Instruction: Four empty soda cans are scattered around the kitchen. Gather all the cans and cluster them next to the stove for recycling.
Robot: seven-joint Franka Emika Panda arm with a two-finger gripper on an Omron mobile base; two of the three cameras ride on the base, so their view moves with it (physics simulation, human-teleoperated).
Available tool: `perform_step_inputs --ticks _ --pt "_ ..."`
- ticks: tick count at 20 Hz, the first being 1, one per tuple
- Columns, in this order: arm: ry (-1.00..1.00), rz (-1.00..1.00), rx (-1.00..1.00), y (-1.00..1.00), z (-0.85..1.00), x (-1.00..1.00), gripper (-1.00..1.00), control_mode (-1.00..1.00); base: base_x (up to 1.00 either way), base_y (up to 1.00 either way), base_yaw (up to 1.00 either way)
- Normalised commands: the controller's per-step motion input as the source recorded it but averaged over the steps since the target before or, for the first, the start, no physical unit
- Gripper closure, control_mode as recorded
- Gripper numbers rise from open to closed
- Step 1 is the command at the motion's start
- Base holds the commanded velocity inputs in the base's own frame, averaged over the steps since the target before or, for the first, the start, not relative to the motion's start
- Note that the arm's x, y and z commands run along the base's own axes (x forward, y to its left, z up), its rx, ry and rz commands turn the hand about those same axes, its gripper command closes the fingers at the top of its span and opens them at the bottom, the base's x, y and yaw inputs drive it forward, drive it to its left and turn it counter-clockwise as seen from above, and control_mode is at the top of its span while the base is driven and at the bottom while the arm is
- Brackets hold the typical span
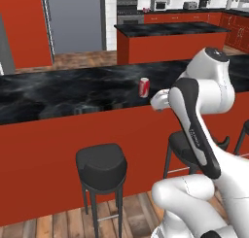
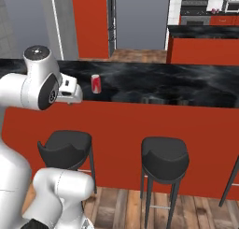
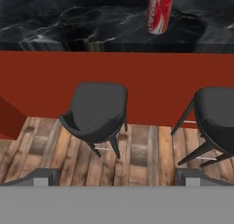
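Can: red soda can (image 1: 144, 87) upright on the black counter (image 1: 58, 93), centre of left base view, top right of hand view.
Gripper: gripper (image 3: 114, 178) open, empty, above the stools (image 3: 96, 112).
Stove: stove (image 1: 129, 12), far top.

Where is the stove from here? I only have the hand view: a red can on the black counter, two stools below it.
Observer: The stove stands against the far back wall, beyond a second red island with a black top.
Operator: Is my gripper over the counter?
Observer: It doesn't look so. From the base views the gripper seems to hang on the stool side of the counter, short of the soda can.
Operator: What lies behind the can?
Observer: Across the counter there is an aisle of wood floor, then a tall grey panel between a red cabinet and a white tiled wall.
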Motion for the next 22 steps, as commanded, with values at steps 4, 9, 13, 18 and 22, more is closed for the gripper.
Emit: perform_step_inputs --ticks 4,9,13,18,22 --pt "0.02 0.0 0.06 -0.02 0.22 0.15 -1.0 -1.0 0.0 0.0 0.0" --pt "0.02 0.0 0.07 0.0 0.22 0.12 -1.0 -1.0 0.0 0.0 0.0" --pt "0.01 0.0 0.0 0.0 0.22 0.09 -1.0 -1.0 0.0 0.0 0.0" --pt "0.13 -0.01 -0.12 0.0 0.13 0.2 -1.0 -1.0 0.0 0.0 0.0" --pt "0.14 0.0 -0.09 -0.02 0.07 0.24 -1.0 -1.0 0.0 0.0 0.0"
